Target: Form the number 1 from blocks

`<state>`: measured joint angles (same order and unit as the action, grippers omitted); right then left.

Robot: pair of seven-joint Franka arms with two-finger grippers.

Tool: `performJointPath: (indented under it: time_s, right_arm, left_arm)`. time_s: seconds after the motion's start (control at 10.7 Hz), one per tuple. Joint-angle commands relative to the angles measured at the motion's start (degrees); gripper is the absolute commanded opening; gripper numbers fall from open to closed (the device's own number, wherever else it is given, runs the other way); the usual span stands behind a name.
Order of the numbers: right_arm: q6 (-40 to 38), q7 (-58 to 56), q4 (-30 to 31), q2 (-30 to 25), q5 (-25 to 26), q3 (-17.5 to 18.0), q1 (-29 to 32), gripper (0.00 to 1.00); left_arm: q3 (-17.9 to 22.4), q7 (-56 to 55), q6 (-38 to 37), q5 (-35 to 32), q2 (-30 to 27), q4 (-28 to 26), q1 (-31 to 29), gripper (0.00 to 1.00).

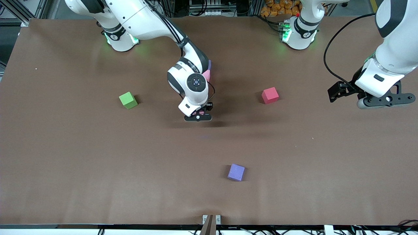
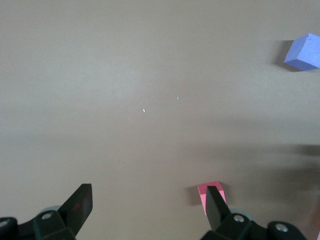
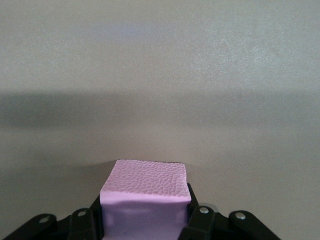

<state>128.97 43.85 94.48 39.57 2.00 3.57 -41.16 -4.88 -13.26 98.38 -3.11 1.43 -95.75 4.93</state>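
a light pink block (image 3: 145, 192) is clamped between the fingers of the right pincer (image 1: 198, 116), and its pebbled top face is seen filling the lower middle of the right wrist view. in the front view only a sliver of that pink is made out under the wrist, over the middle of the brown surface (image 1: 98, 163). whether the held block rests on the surface or is just above it cannot be told.

close by the right arm's forearm, partly hidden by it, a second light pink block (image 1: 206, 75) and a purple block (image 1: 209, 65) are seen, the purple one farther from the front camera and touching or just beside the pink one.

the green block (image 1: 128, 100) lies toward the right arm's end of the surface, the deep pink-red block (image 1: 270, 95) toward the left arm's end; both are well apart from the right pincer. another purple block (image 1: 236, 172) sits alone, much nearer to the front camera than the rest.

the left pincer (image 2: 145, 207) is held released, its fingers spread wide with nothing between them, above the left arm's end of the surface, where that arm waits. in its wrist view the deep pink-red block and the lone purple block are also seen.
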Motion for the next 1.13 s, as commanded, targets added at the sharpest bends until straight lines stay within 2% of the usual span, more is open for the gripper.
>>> performJointPath:
  time_s: [0.0, 0.38, 0.56, 0.75, 1.03]
  right_arm:
    - [0.32, 0.27, 2.29, -1.51, -0.33, 0.12, 0.38, 0.99]
    - [-0.99, -0.69, 1.50, -5.45, -0.24, -0.14, 1.78, 1.00]
    - [-9.21, -1.83, -2.00, -9.22, -0.33, -0.06, 4.23, 1.00]
    - [-16.35, -5.51, -6.31, -12.13, -0.51, 0.12, 8.70, 1.00]
    - [-18.31, -12.64, -8.17, -16.96, -0.51, 0.03, 18.27, 1.00]
  left_arm:
    - [-0.22, 1.91, -6.07, 1.87, 1.03, 5.22, 0.17, 1.00]
    - [-1.10, 5.76, -10.74, 4.34, -0.20, 5.49, -0.18, 1.00]
    - [-0.84, 9.56, -10.93, 4.51, -0.29, 6.80, -0.18, 1.00]
    - [-0.84, 9.48, -9.80, 5.13, -0.02, 7.95, -0.53, 1.00]
    - [-0.66, 9.48, -5.49, 4.95, -0.29, 7.78, -0.79, 1.00]
